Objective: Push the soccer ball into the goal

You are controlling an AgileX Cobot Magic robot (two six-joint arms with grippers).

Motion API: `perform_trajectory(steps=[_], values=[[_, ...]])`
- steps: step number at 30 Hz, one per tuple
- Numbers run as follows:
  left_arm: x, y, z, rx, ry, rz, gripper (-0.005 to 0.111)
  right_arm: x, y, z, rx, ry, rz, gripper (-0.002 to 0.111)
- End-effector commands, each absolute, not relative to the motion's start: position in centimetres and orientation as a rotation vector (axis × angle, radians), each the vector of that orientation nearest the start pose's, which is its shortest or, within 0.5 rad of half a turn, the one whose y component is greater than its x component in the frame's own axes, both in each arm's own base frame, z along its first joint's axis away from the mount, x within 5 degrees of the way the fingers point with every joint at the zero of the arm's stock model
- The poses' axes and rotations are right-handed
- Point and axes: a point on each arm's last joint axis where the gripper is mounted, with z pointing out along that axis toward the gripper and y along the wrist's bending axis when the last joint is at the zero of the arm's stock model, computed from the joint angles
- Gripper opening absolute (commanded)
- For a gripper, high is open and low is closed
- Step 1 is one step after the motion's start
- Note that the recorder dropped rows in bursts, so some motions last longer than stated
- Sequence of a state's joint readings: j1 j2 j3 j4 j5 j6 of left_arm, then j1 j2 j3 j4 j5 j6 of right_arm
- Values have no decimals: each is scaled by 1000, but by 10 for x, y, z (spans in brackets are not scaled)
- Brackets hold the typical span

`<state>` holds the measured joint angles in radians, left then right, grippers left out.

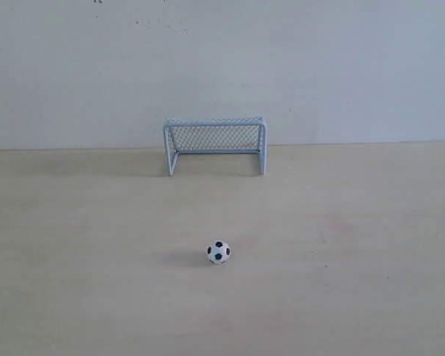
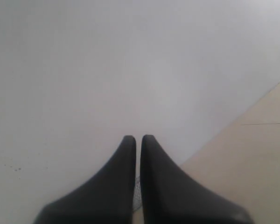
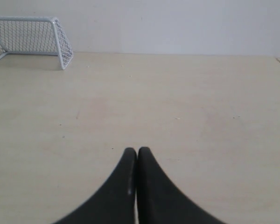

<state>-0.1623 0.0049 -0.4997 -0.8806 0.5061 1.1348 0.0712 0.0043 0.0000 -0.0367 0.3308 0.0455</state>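
The soccer ball (image 1: 218, 252) rests on the pale wooden table, in front of the goal and roughly in line with its middle. The white-framed goal (image 1: 215, 144) with mesh netting stands at the back against the wall, its mouth facing the ball. Neither arm shows in the exterior view. My left gripper (image 2: 138, 138) is shut with nothing in it and faces the white wall. My right gripper (image 3: 136, 150) is shut and empty, low over the table, with one side of the goal (image 3: 35, 37) far ahead. The ball does not show in either wrist view.
A plain white wall (image 1: 222, 67) rises behind the table (image 1: 74, 259). The left wrist view catches a corner of the tabletop (image 2: 252, 158) beside the wall.
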Motion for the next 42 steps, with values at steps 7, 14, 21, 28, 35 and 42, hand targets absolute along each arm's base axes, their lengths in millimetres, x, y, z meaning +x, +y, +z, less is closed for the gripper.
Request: perform_trajectory(steps=[7,14,21,28,35,42], values=[[17,-18,318,300,1235,-107,4,54,3,184,-44,1805,44,0],[27,-16,300,258,1290,-47,4,54,3,184,-44,1805,44,0],[27,-17,299,244,1301,-98,4,54,3,184,-44,1805,44,0],[29,-19,291,129,1399,-264,4,54,3,184,-44,1805,44,0],[34,-4,281,-204,1474,-353,4,54,3,184,-44,1805,44,0],[45,-4,252,-237,1527,-358,4,54,3,184,-44,1805,44,0]])
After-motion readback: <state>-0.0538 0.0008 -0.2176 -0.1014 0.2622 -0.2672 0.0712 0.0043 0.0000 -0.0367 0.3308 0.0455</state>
